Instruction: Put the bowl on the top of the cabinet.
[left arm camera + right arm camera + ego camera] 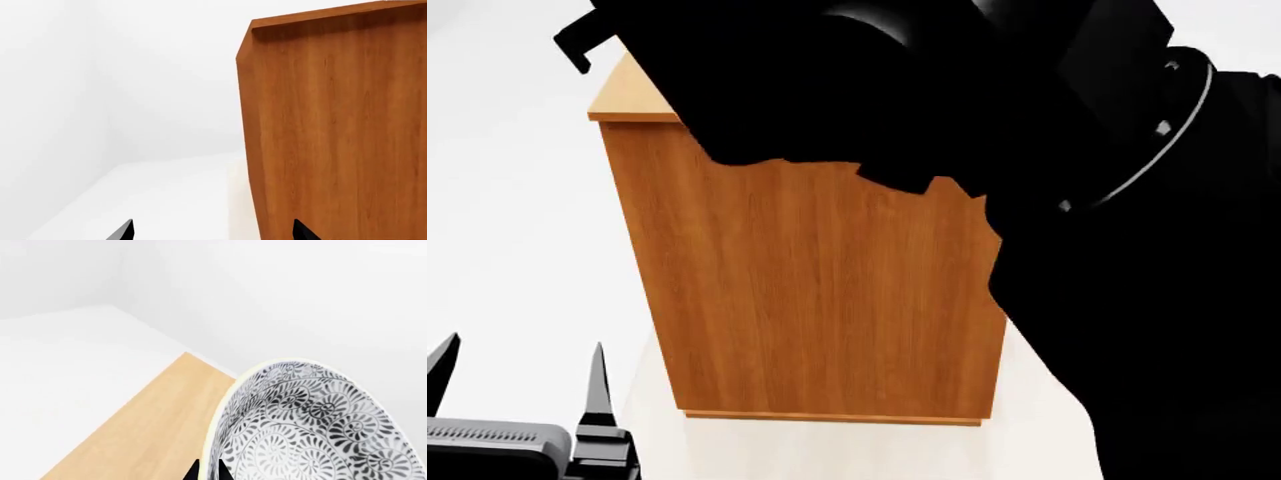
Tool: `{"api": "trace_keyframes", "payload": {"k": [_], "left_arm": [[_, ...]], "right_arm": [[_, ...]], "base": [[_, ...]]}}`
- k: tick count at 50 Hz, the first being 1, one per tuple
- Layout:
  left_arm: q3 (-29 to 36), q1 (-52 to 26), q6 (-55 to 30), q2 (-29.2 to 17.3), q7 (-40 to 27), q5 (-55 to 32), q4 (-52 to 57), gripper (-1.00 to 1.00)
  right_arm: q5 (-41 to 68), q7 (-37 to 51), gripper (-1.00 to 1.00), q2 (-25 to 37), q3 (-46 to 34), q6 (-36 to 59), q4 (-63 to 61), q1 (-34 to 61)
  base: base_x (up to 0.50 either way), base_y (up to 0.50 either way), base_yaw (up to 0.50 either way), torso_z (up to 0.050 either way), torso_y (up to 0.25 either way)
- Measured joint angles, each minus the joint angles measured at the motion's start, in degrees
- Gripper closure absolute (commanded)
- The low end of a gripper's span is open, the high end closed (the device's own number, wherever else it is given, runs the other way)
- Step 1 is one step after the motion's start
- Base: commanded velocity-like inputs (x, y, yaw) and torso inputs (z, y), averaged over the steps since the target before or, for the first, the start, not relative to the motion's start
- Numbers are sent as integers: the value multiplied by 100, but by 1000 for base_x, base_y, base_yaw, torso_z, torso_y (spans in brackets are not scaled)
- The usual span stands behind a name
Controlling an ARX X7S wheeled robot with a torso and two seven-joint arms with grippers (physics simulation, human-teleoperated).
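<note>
Bowl (313, 425), grey-flowered, fills the lower right of the right wrist frame, its rim pinched by the right gripper (208, 471) above the cabinet (814, 290)'s pale top. In the head frame, the left gripper (518, 378) sits lower left, prongs spread and holding nothing; the cabinet stands centre, the right arm (1121, 200) upper right.

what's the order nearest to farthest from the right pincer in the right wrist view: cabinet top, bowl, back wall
1. The bowl: its rim is pinched in the right pincer.
2. The cabinet top: pale surface just beyond and under the bowl.
3. The back wall: white, behind the cabinet's far edge.
</note>
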Motion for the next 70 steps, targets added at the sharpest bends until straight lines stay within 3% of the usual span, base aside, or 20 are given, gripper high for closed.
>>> {"api": "trace_keyframes", "payload": {"k": [49,70], "left_arm": [[48,35,145,1,4,-42,-175,-100],[110,2,117,-2,-2,-32,-173,-100]], "right_arm": [[-1237,-754,100,-414,-992,-1259,1460,-430],[-1314,-1005,100,-400,-1119,-1589,1309,-498]], "base": [[0,0,0,0,1],[0,0,0,0,0]]}}
